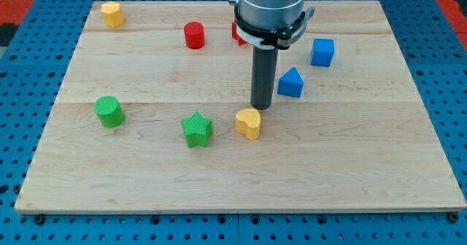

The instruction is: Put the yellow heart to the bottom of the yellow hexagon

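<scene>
The yellow heart (pixel 249 122) lies near the board's middle, a little below centre. The yellow hexagon (pixel 112 14) sits far off at the view's top left corner of the board. My tip (pixel 261 106) stands just above and slightly right of the yellow heart, touching or nearly touching its upper right edge. The rod rises from there to the arm's grey wrist at the view's top.
A green star (pixel 197 129) lies just left of the heart. A green cylinder (pixel 109 111) is at the left. A red cylinder (pixel 194 36) and a partly hidden red block (pixel 237 33) are at the top. Blue blocks (pixel 290 82) (pixel 322 52) lie right of the rod on the wooden board (pixel 350 172).
</scene>
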{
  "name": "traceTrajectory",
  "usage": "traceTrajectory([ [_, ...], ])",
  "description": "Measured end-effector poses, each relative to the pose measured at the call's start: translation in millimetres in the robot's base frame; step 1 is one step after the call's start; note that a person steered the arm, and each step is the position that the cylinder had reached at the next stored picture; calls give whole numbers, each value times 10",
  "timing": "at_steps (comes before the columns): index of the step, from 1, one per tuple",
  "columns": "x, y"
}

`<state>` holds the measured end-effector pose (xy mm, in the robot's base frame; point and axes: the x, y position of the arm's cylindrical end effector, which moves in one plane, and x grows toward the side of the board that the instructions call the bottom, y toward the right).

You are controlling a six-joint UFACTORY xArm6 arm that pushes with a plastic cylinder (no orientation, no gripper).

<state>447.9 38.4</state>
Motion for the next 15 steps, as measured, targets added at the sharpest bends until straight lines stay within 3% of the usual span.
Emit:
traceTrajectory([
  [4,-46,-8],
  [5,265,401],
  [6,648,-24],
  [8,-309,-1244],
  [9,-328,-1439],
  [11,-116,-1109],
  [14,-1345,-2250],
  [15,-889,-1769],
])
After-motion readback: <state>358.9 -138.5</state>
